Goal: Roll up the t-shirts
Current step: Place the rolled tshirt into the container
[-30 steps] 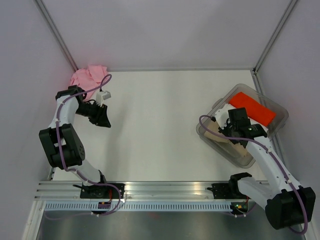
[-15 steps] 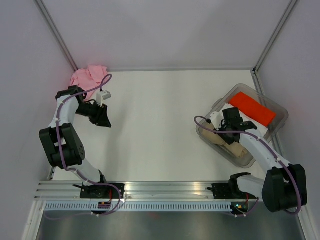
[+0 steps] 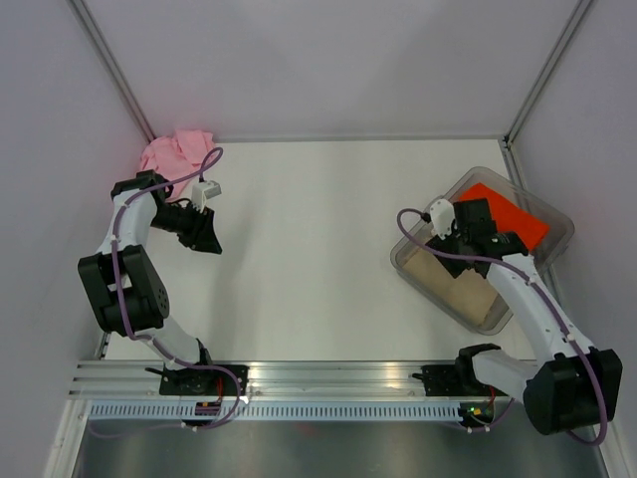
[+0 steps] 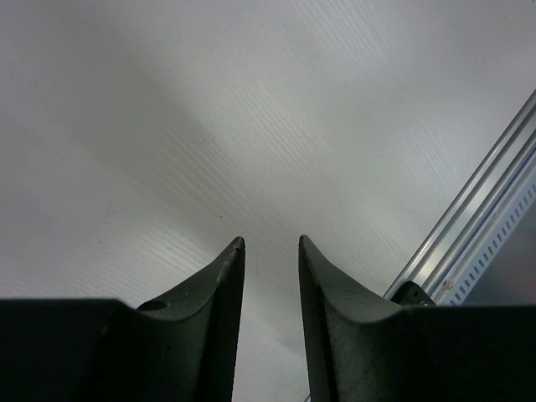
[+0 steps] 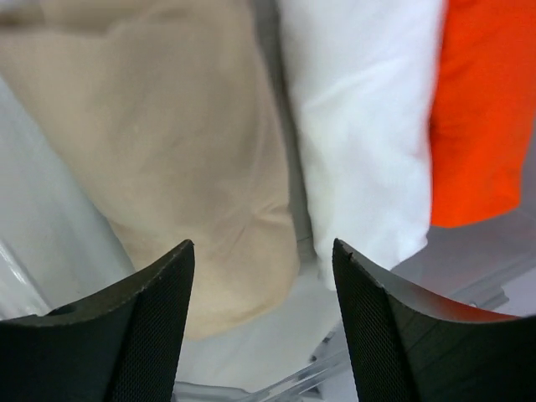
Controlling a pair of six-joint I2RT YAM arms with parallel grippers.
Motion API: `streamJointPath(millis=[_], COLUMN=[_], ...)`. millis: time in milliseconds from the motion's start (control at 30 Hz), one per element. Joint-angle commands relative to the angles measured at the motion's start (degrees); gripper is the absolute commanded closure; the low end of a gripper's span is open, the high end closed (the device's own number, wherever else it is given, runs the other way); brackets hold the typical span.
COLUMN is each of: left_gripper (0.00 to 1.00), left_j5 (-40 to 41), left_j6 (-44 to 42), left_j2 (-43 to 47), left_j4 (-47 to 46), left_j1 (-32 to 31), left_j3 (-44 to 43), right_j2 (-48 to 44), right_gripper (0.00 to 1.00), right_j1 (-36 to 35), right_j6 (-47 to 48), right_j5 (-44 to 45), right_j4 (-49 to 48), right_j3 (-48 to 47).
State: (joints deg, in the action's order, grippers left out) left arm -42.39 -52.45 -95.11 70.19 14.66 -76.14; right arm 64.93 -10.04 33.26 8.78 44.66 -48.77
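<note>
A white tabletop carries a clear bin beneath the right tool, whose jaws stand apart and empty just above the tan t-shirt lying inside. The pink t-shirt sits crumpled behind the left tool, its jaws slightly apart, gripping nothing.

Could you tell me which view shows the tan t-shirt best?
Right wrist view: the tan t-shirt fills it close up. Top external shows it small in the bin; left wrist misses it.
</note>
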Motion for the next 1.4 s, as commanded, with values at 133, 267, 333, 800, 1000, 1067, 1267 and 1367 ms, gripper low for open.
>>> streamJointPath(millis=[133,267,333,800,1000,1067,1267,1367], left_gripper=[0.62,0.62,0.62,0.62,0.62,0.62,0.62,0.62], left_j5=[-2.87,-2.08,-2.08,-2.08,-0.94,-0.67,-0.50,0.20], left_j6=[-2.84,-2.93,-2.93,-2.84,-2.66,-2.14,-1.17,-0.20], left_j2=[-0.86,-1.74,-1.74,-2.36,-2.27,-2.27,-1.75,-0.69], left_j4=[0.65,0.65,0.65,0.65,0.47,0.38,0.21,0.12], left_j1=[-0.07,0.02,0.11,0.02,0.02,0.11,0.11,0.11], left_j3=[-1.03,-1.47,-1.47,-1.03,-1.29,-1.38,-1.82,-1.73], right_j2=[-5.34,-3.67,-2.01,14.59,19.10,19.19,16.03,9.18], right_gripper=[0.49,0.88,0.90,0.94,0.96,0.96,0.88,0.53], right_j1=[1.34,1.34,1.34,2.13,2.31,2.31,2.40,2.40], right_j6=[-24.79,-36.90,-39.92,-41.79,-40.81,-40.90,-42.74,-44.68], right_j5=[-5.69,-11.84,-13.43,-11.67,-15.26,-17.29,-17.57,-10.66], right_j4=[-8.17,-20.47,-25.91,-46.51,-47.39,-48.27,-45.11,-43.10], right_j3=[-4.32,2.17,4.47,10.54,9.40,9.14,5.36,3.52])
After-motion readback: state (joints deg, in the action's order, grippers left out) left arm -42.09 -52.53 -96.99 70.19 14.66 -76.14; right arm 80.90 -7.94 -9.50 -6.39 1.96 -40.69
